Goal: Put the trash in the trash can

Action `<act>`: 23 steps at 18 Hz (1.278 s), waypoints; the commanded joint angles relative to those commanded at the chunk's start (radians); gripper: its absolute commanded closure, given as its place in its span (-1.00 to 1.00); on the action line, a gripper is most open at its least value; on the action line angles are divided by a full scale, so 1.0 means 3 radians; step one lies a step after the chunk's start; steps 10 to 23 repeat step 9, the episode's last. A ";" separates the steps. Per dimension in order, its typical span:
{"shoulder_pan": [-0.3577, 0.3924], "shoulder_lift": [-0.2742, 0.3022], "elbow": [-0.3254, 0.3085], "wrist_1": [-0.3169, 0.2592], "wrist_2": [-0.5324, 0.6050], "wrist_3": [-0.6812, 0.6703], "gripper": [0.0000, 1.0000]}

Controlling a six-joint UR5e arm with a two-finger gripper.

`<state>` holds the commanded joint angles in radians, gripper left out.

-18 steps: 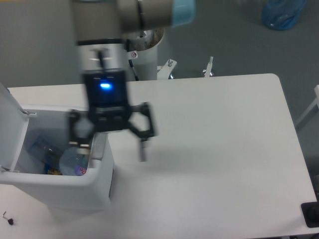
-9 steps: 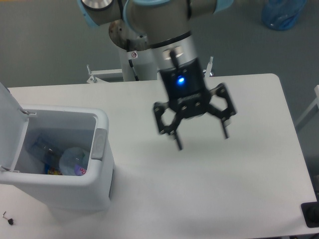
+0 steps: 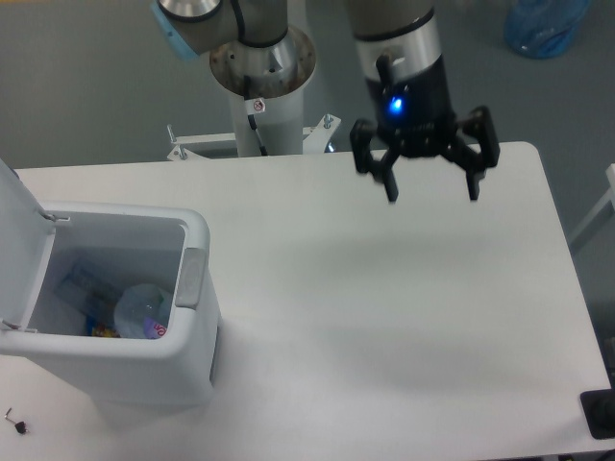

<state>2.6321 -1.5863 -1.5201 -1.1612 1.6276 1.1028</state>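
Gripper (image 3: 431,192), spread wide and empty, has swung farther from the trash can (image 3: 192,317)

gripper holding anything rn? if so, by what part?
Nothing is held. The gripper is open above the table, with bare space between its fingers. The trash lies inside the trash can.

A silver-grey tubular robot arm (image 3: 396,29) with light blue joint caps carries a black two-finger gripper (image 3: 431,190) showing a small blue light.
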 joint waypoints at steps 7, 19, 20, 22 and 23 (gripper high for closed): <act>0.0077 0.0036 -0.0041 0.0000 -0.0031 -0.0035 -1.00; 0.0128 0.0036 -0.0041 0.0000 -0.0041 -0.0035 -1.00; 0.0128 0.0036 -0.0041 0.0000 -0.0041 -0.0035 -1.00; 0.0128 0.0036 -0.0041 0.0000 -0.0041 -0.0035 -1.00; 0.0128 0.0036 -0.0041 0.0000 -0.0041 -0.0035 -1.00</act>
